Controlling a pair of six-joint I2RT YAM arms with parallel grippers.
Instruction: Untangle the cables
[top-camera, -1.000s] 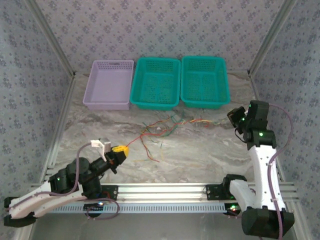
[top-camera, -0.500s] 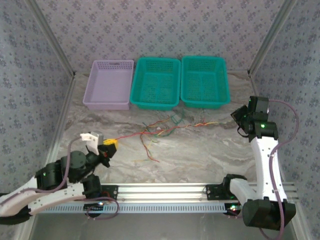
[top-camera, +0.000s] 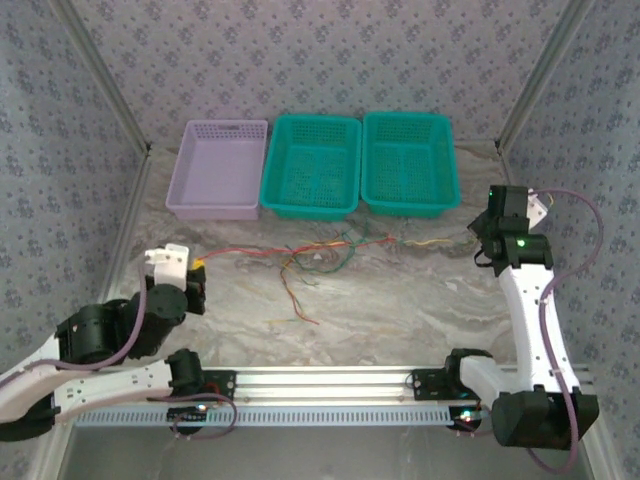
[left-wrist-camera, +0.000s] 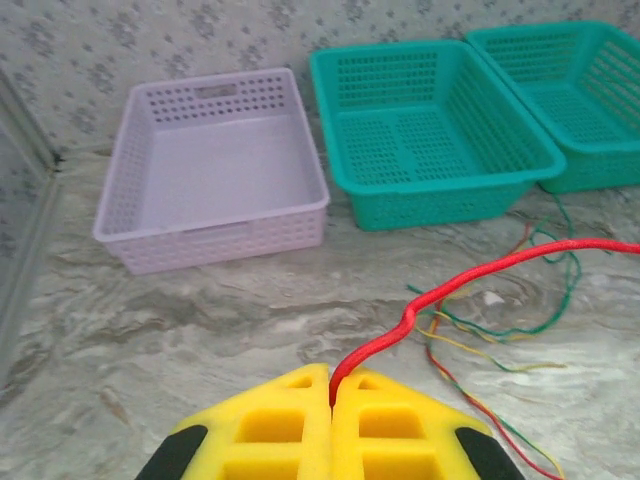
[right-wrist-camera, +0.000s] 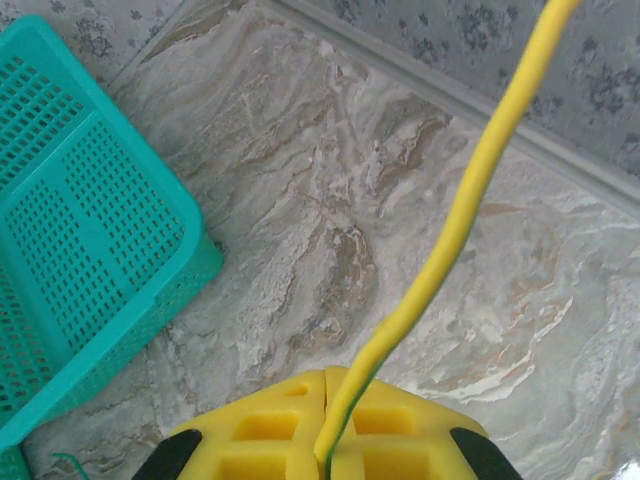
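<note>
My left gripper (left-wrist-camera: 331, 390) is clamped shut on the red cable (left-wrist-camera: 470, 280) and my right gripper (right-wrist-camera: 327, 400) on the yellow cable (right-wrist-camera: 470, 220), with the tangle (top-camera: 315, 255) mid-table before the baskets (top-camera: 310, 210), so pulling harder could cinch the knot or slip a strand, and the wall (top-camera: 590, 150) crowds my right side.

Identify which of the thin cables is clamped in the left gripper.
The red cable, pinched in the shut left gripper and running out to the right. The yellow cable is the one clamped in the right gripper instead.
</note>
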